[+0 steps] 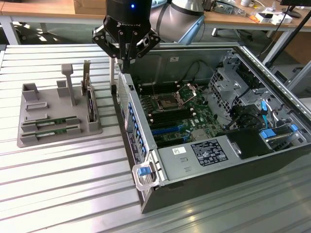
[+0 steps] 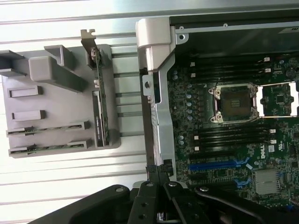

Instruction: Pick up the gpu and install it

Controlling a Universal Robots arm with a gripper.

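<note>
A RAM module [image 1: 56, 121], a thin green stick, lies flat in the grey moulded tray [image 1: 53, 99], eight o'clock from my gripper [image 1: 127, 62] in the exterior view; its black fingers look pressed together.

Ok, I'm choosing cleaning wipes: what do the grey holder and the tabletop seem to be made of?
Grey holder: probably plastic, with a matte, uniformly grey finish and blocky moulded or printed shapes. Tabletop: looks like bare aluminium, in ribbed slats with a satin sheen and streaky reflections.
</note>
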